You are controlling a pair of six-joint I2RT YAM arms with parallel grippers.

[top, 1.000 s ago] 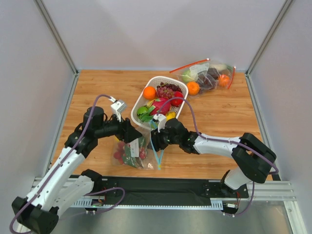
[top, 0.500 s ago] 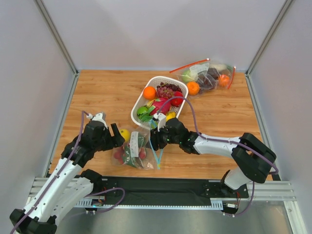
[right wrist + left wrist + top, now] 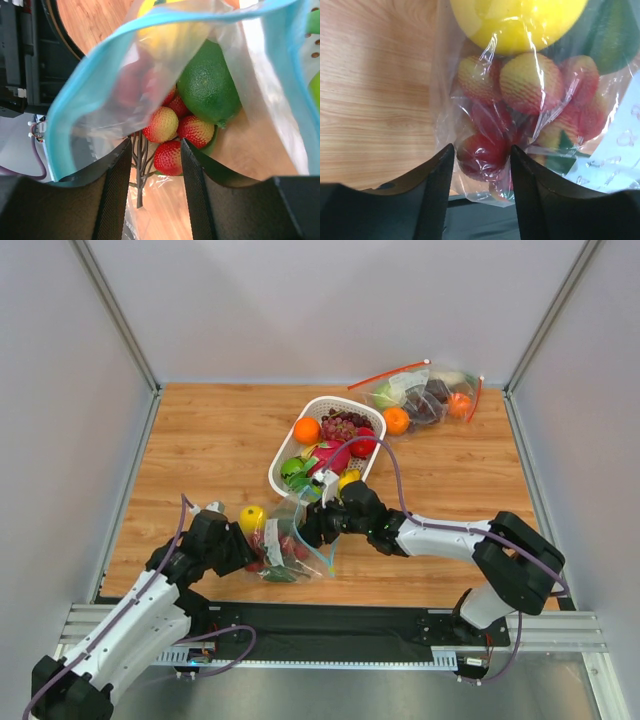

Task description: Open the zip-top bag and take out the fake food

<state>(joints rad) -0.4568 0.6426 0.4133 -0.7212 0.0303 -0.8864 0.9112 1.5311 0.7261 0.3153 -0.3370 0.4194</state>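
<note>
The zip-top bag [image 3: 283,550] lies on the table [image 3: 200,440], near the front edge, between the two arms. Its blue zip strip [image 3: 90,85] is undone and the mouth gapes wide. Inside is the fake food: red strawberries [image 3: 170,127], a green fruit [image 3: 207,85] and a yellow lemon [image 3: 252,517].

I think the job now is to make the food slide out. The left gripper [image 3: 481,152] has its jaws apart, one on each side of the bag's shut end. A strawberry under the plastic sits between them. I cannot tell if they squeeze yet. It would be best to pinch mostly plastic and not the round fruit, which could pop away. Then that end should go up slowly, so the food rolls to the mouth.

The right gripper [image 3: 155,150] has its jaws apart too. Both seem to sit inside the mouth and prop it open. It should hold the mouth wide and low.

The bag's long way runs left to right across the table. The shut end points to the left arm. The mouth points to the right arm and is raised a bit. The white basket [image 3: 275,472] is just behind the bag.
</note>
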